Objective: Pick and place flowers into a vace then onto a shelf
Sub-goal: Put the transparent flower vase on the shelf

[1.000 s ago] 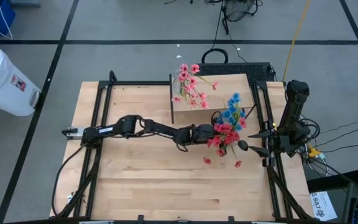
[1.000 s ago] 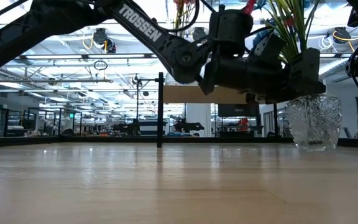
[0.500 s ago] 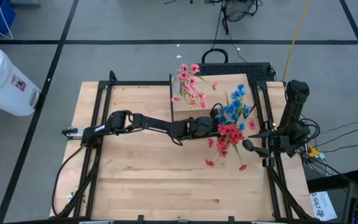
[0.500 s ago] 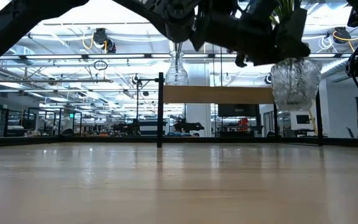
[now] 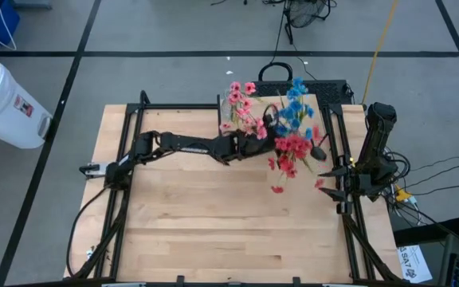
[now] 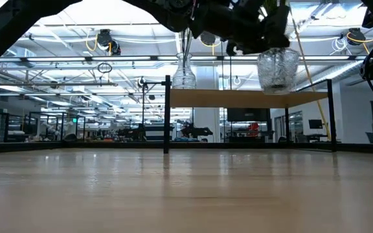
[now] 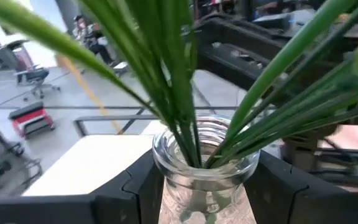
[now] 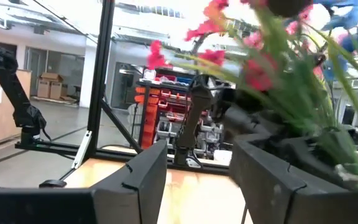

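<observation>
Left pincer (image 7: 191, 186) is clamped on the vase (image 6: 278, 68) of flowers (image 5: 293, 131), held in front of the shelf (image 6: 248, 98); right pincer (image 8: 197, 180) sits apart.

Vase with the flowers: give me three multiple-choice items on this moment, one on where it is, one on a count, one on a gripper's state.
1. Where is the vase that the left gripper holds?
A. On the tabletop
B. Held in the air in front of the shelf
C. On the floor

2. How many glass vases show in the low view?
A. One
B. Two
C. Four

3. What is the state of the right gripper?
A. Open, holding nothing
B. Shut on a flower
C. Shut on the vase

Answers: 1 B, the low view shows its base clear of the board. 2 B, a second vase stands on the shelf beside the held one. 3 A, the right wrist view shows its fingers apart with nothing between them.
</observation>
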### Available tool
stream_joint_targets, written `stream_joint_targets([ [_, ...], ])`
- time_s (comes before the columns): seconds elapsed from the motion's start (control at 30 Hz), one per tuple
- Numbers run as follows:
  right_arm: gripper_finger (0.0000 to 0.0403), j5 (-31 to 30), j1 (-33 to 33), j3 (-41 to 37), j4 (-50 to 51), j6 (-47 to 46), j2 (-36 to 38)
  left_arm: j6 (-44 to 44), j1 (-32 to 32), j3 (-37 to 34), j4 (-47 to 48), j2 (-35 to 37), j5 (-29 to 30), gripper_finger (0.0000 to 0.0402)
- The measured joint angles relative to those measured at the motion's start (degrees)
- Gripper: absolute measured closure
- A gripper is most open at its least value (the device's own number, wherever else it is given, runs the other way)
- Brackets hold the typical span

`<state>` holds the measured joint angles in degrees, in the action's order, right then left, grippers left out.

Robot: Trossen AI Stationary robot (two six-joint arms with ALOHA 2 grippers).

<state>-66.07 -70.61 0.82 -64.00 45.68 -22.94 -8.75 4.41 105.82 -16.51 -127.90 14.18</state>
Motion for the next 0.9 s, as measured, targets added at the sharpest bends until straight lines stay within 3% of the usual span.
stream_joint_targets([
  [0.27, 0.0228, 0.0, 0.0, 0.0, 0.4, 0.0, 0.0, 2.6, 3.4, 0.0, 0.5, 1.3, -4.0, 0.0216],
  [0.9, 0.0225, 0.0, 0.0, 0.0, 1.3, 0.0, 0.0, 3.2, 7.4, 0.0, 5.0, 3.5, -3.2, 0.0216],
])
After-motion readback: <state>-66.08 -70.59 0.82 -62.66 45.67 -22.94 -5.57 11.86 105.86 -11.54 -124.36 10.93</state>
